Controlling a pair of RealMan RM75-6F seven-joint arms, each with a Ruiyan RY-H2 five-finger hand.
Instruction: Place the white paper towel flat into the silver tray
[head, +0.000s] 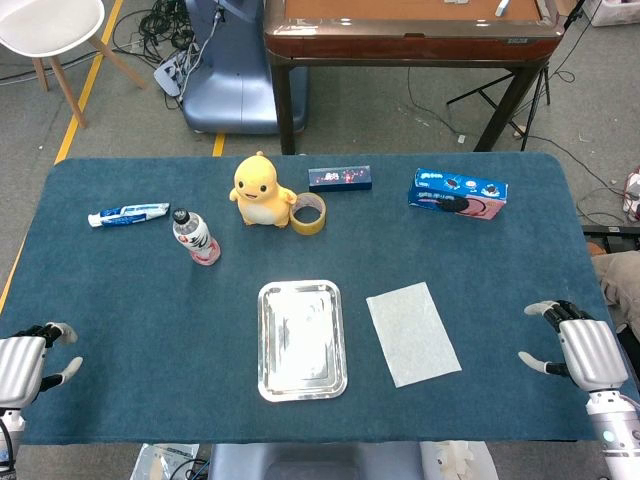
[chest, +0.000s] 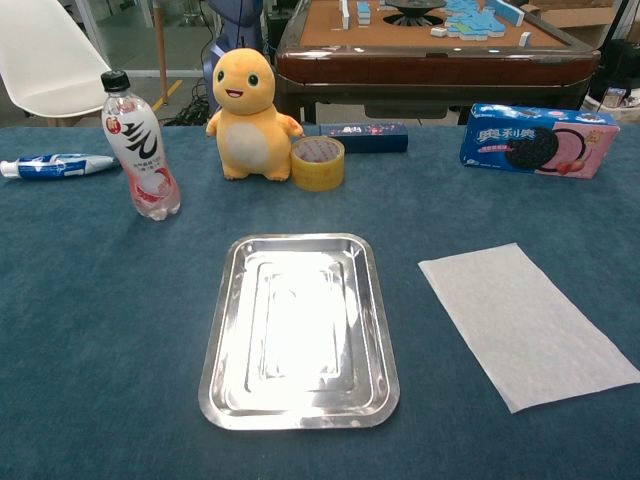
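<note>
I see the blue table (head: 150, 300) filling most of the head view. Silver tray (head: 301, 340) sits lower centre, nothing in it. White paper towel (head: 412, 332) lies flat on the cloth just right of the tray, not touching it, angled slightly; in the chest view it's at lower right (chest: 525, 325) with the tray (chest: 298, 400) at centre.

My left hand (head: 28, 362) is at the lower left edge of the head view, fingers apart, holding nothing. My right hand (head: 575, 342) is at the lower right edge, fingers also spread, nothing in them, well apart from the towel. Neither hand shows in the chest view.

Upper part of the frame: blue cookie box (head: 457, 193) upper right, yellow plush toy (head: 260, 190) upper centre with a roll of tape (head: 308, 213) just beside it on its right, dark slim box (head: 340, 178) behind the tape. Drink bottle (head: 196, 237) stands left of the toy, toothpaste tube (head: 128, 214) further left.
</note>
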